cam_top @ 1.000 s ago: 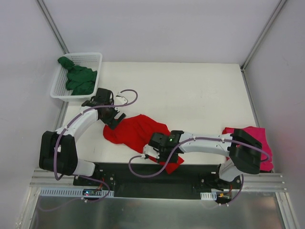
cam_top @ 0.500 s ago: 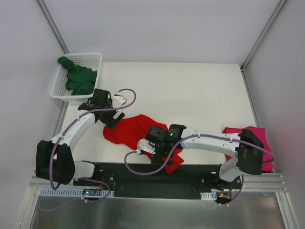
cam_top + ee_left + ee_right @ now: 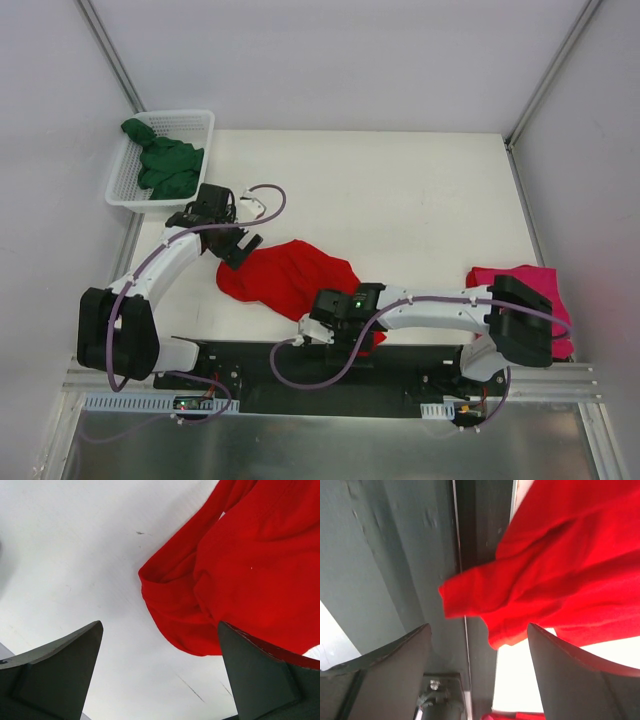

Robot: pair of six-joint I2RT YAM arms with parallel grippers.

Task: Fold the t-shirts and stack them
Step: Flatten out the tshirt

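Observation:
The red t-shirt (image 3: 290,275) lies crumpled on the white table, left of centre; one corner hangs over the near edge. My left gripper (image 3: 238,250) hovers open at its upper left edge. The left wrist view has the red t-shirt (image 3: 240,570) ahead of the left gripper (image 3: 160,630), with bare table between the fingers. My right gripper (image 3: 335,325) is open over the near corner of the shirt. In the right wrist view the red t-shirt (image 3: 560,555) lies just beyond the right gripper (image 3: 480,627), not held. The magenta t-shirt (image 3: 540,290) lies at the near right, partly under the right arm. The green t-shirt (image 3: 165,165) sits in the basket.
A white mesh basket (image 3: 200,118) stands at the far left corner. The black base plate (image 3: 250,365) runs along the table's near edge and shows as the dark base plate (image 3: 395,555) under the right gripper. Bare table (image 3: 420,200) stretches behind the red shirt.
My right gripper was shut on the red shirt's near corner and now stands open, with the cloth let go. It lifted briefly and came back toward the near edge. The left arm barely moved.

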